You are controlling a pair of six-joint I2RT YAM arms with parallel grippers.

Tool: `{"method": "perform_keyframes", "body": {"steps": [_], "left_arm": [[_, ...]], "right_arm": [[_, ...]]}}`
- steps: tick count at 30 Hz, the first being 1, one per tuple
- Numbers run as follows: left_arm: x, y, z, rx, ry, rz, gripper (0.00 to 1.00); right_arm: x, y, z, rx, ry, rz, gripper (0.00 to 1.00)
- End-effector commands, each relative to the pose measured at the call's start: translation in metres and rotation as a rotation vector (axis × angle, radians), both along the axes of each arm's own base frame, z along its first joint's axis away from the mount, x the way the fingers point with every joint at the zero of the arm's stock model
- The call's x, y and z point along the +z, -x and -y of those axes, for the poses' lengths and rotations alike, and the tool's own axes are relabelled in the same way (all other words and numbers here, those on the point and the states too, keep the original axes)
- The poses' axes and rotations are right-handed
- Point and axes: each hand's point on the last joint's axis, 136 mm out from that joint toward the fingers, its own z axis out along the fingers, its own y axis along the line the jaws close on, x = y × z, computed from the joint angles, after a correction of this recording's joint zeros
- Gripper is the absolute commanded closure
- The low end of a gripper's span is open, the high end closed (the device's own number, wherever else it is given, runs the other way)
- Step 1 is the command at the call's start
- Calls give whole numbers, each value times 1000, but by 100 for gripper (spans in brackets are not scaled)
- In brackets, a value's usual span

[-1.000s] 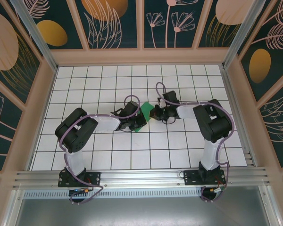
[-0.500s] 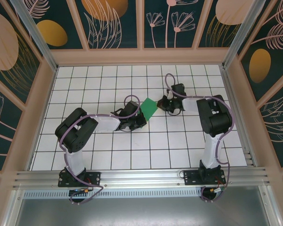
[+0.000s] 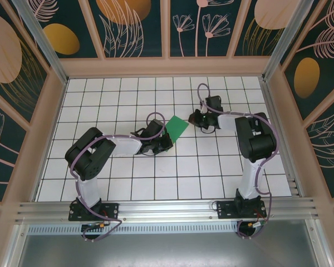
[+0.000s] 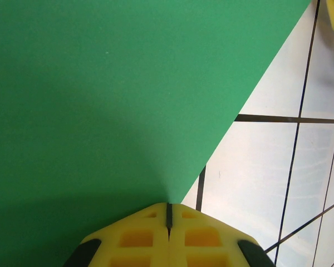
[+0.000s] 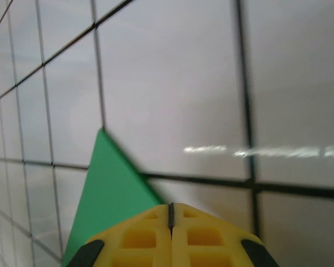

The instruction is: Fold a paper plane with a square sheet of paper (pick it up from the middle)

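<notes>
While left gripper [image 4: 168, 211] pinches green paper [image 4: 100, 83] | right gripper [image 5: 171, 210] pressed together beside it

Overhead: bright, even light is falling; arms [image 3: 92, 153] are casting faint shadows on the tabletop [image 3: 156, 183].
Right wrist: a glare streak [image 5: 267, 151] is crossing the tabletop; grid lines are blurring.
Left wrist: paper [image 4: 100, 83] is darkening toward the left end effector [image 4: 168, 214].

Square sheet of paper [image 4: 100, 100]: thin green paper, matt, smooth. Tabletop [image 5: 172, 83]: white gridded surface, glossy, carries bright light streaks. Left gripper [image 4: 168, 207] and right gripper [image 5: 171, 207] jaws: yellow moulded plastic, dull sheen. Near rail [image 3: 167, 208]: bare grey metal
</notes>
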Motion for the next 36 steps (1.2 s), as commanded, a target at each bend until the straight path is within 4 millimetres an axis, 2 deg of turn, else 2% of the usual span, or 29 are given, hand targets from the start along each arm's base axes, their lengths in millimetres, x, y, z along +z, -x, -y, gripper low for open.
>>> {"method": "perform_keyframes", "body": {"steps": [1,4,10,13,17,20,23,30,36], "left_arm": [[-37,26,-20,-12,-110,-128,100],[-36,25,-19,-13,-109,-125,100],[-25,18,-12,-34,-94,-89,100],[-8,9,-2,-71,-63,-25,100],[33,-18,20,-126,-17,121,100],[48,-31,31,-153,6,188,99],[41,-40,34,-153,1,188,99],[15,-45,31,-154,-15,151,100],[-4,-37,30,-198,-30,109,100]], "right_arm": [[13,23,-28,131,-74,22,100],[1,34,-36,155,-59,-11,100],[-25,32,-27,127,14,-80,100],[-36,35,-24,129,47,-111,100],[-51,40,-17,134,100,-154,100],[-56,43,-15,141,117,-166,100],[-56,44,-15,143,117,-168,100],[-57,46,-15,150,111,-176,100],[-61,49,-14,151,118,-187,100]]}}
